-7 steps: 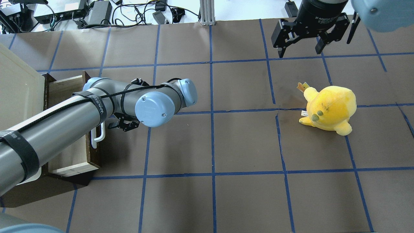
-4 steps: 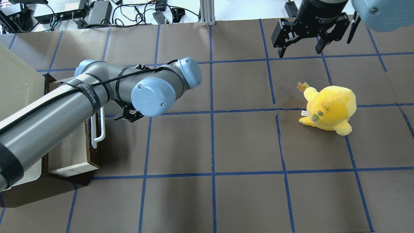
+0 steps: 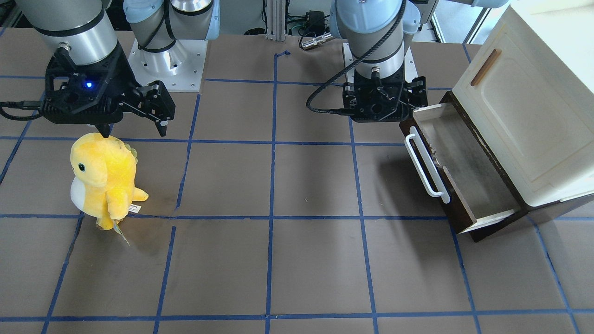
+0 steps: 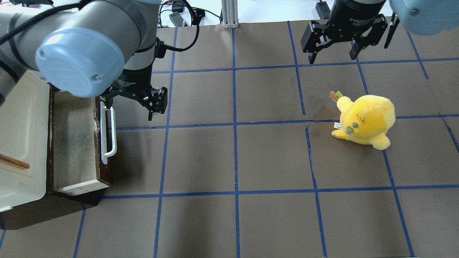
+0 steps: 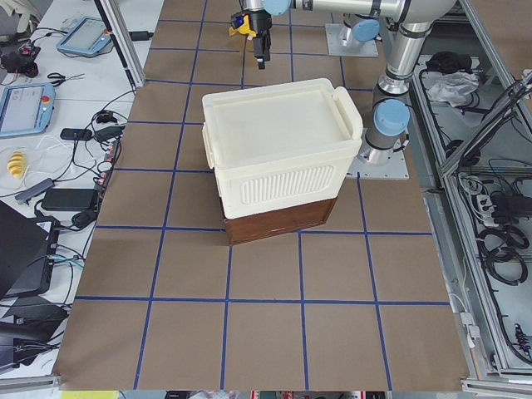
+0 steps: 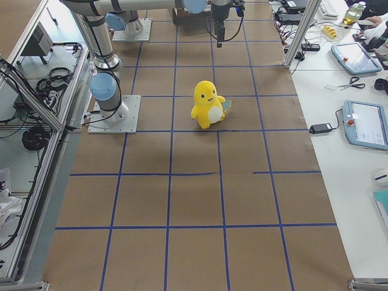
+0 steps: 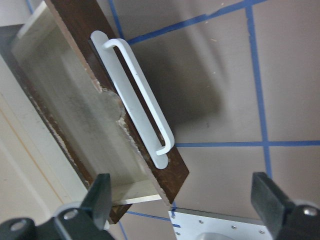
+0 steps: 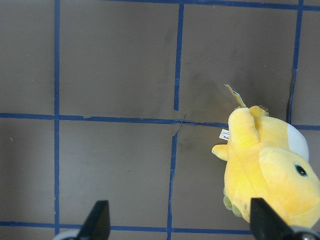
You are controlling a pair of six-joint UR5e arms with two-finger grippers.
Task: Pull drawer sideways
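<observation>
The left gripper hangs with its fingers apart and nothing between them, just beside the far end of the white bar handle and above it. In the left wrist view both fingers stand wide and the handle lies free below them, not touched. The handle belongs to the drawer, which stands at the left end of the table, drawn out sideways from under the cream cabinet so that its pale inside shows open to the overhead camera. From this I judge that the pull itself is done, or nearly done. I cannot tell from these views whether the drawer has reached the end of its travel, so perhaps a short pull is left; otherwise only moving the arm clear is left. The right gripper is well apart from all this, at the far right side of the table, its fingers also apart and empty, near the yellow plush toy but not touching it. Counted: one drawer with one white bar handle, one cream cabinet with one small brown handle on its door, one plush toy, and two grippers.
</observation>
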